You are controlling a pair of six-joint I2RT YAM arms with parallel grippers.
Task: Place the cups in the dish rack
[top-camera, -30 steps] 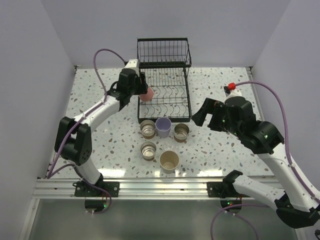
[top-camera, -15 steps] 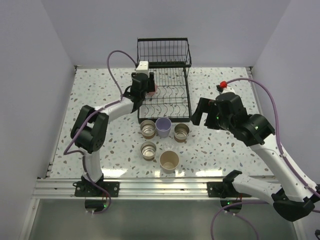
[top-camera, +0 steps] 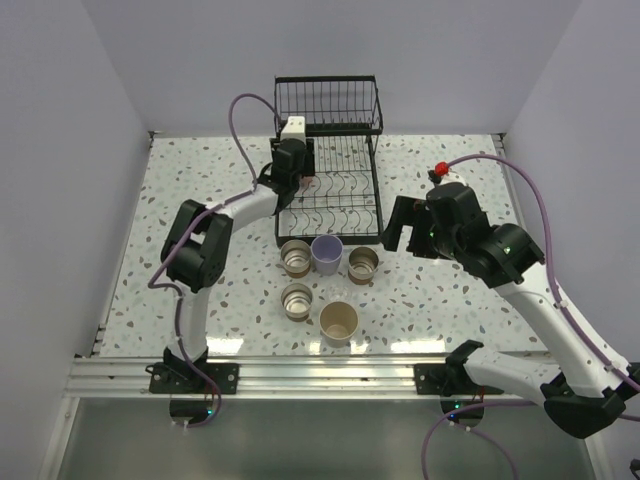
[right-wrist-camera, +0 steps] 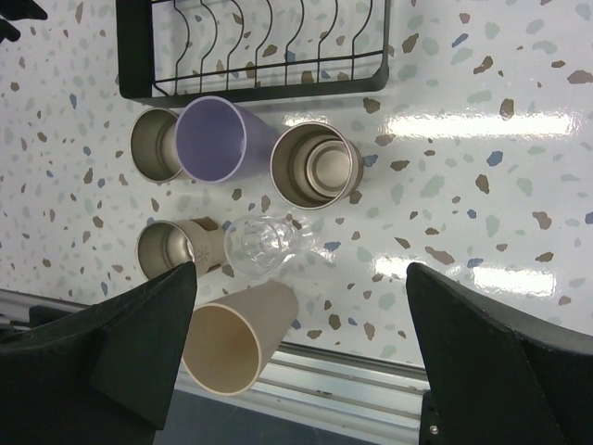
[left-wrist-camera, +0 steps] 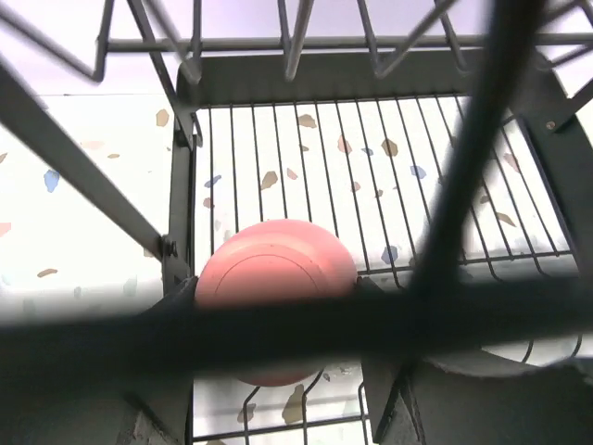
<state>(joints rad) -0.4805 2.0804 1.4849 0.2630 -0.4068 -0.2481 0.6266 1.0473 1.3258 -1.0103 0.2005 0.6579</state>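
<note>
Inside the left pincer [left-wrist-camera: 276, 311], the pink cup [left-wrist-camera: 275, 269] is held tight, bottom up, over the dish rack [left-wrist-camera: 185, 176]. The right pincer [right-wrist-camera: 301, 273] hangs wide open, empty, above the tabletop right of the cups.

A blurred dark bar [left-wrist-camera: 278, 334] hides part of the coral-pink cup [left-wrist-camera: 273, 260].

Bare tabletop [top-camera: 430, 300] right of clustered cups [top-camera: 326, 254]; dish rack [top-camera: 330, 238] behind.
</note>
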